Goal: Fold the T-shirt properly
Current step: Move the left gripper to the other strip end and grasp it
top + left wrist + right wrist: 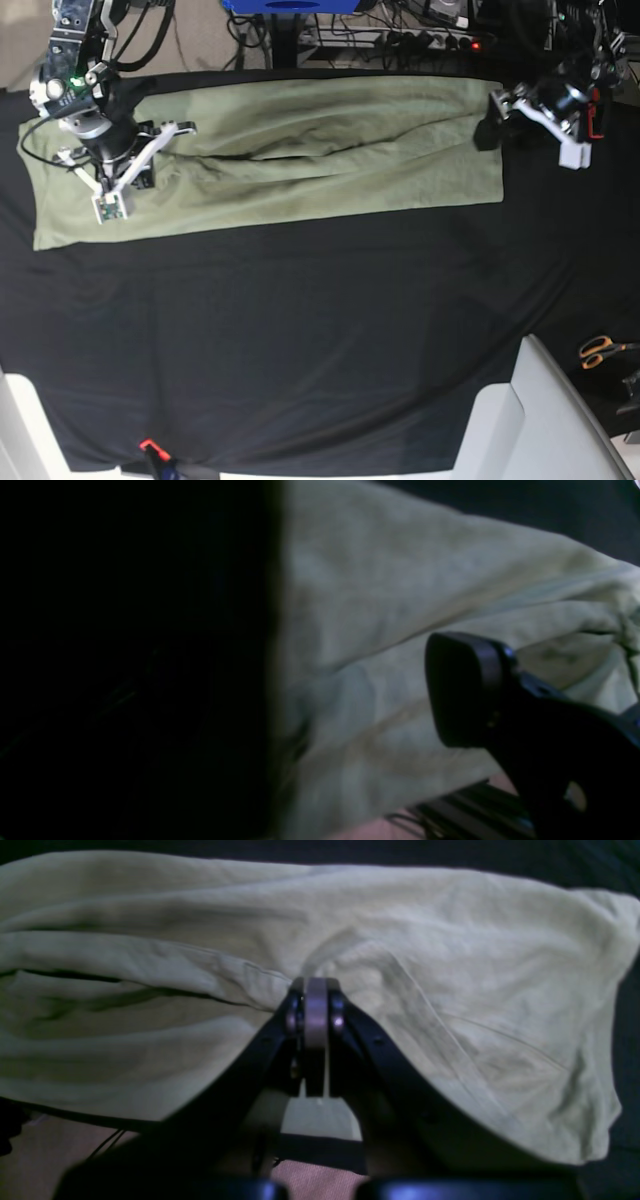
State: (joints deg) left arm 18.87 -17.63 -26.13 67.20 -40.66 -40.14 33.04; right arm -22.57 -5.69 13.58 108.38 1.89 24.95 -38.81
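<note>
The pale sage-green T-shirt point(300, 150) lies as a long wrinkled strip across the far part of the black cloth point(300, 330). My right gripper point(315, 985) is shut on nothing, above the T-shirt point(400, 940); in the base view it point(125, 160) sits over the strip's left end. My left gripper point(350, 680) is open, with one dark finger pad point(465, 690) standing apart over the T-shirt point(375, 580) and nothing pinched. In the base view it point(492, 118) hovers at the strip's right edge.
Orange-handled scissors point(600, 350) lie at the right edge. A white box point(520, 420) stands at the front right. Cables and a power strip point(400, 35) run behind the table's far edge.
</note>
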